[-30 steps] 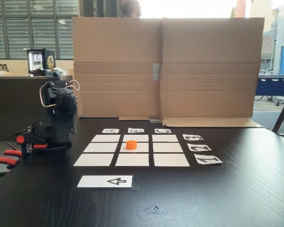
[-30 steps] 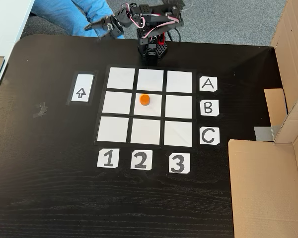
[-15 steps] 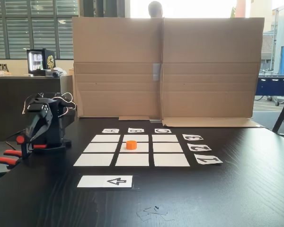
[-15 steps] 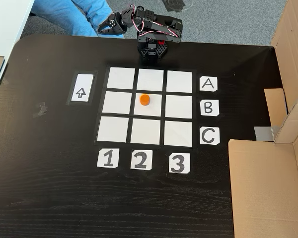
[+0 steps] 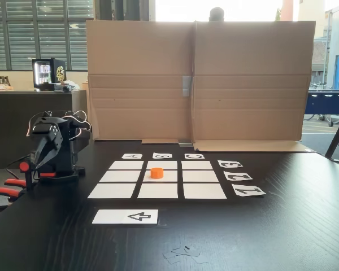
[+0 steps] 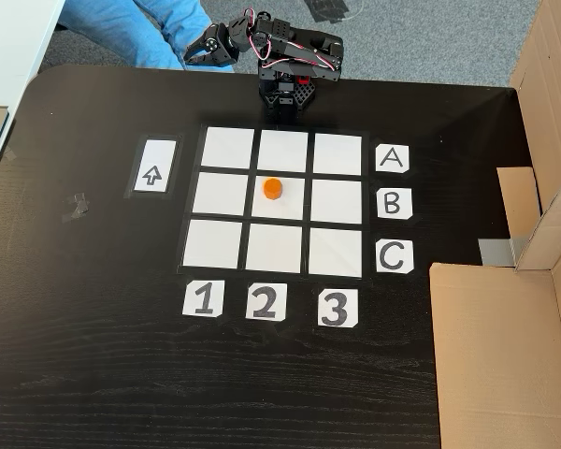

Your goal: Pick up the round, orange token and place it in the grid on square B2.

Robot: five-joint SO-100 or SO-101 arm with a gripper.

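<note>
Standing upright on its flat base, the round, orange token [image 6: 273,189] sits on square B2 [image 6: 292,201], the centre rectangle of the grid [image 6: 222,241], with its short axis vertical and its faceted side giving it no clear facing direction. In the low fixed view the token [image 5: 156,173] rests a little toward the near left of that centre square [image 5: 158,179], inside its edges and clear of the black gaps between the paper rectangles.

The gripper [image 6: 198,51] is well apart from the token. In the high fixed view the arm [image 6: 290,51] is folded over its base at the far edge of the black table [image 6: 93,309], beyond the grid's row A, and the gripper reaches out to the left past the table edge, above a person's blue trouser leg [image 6: 140,23]. Whether its fingers are spread or pressed together cannot be told; they are too small and dark against the background. In the low fixed view the folded arm [image 5: 53,147] stands at the left, beside red-orange clamp handles [image 5: 8,189].

A white strip with a black arrow [image 6: 155,168] lies left of the grid in the high view. A cardboard screen [image 5: 198,79] stands behind the table in the low view.
</note>
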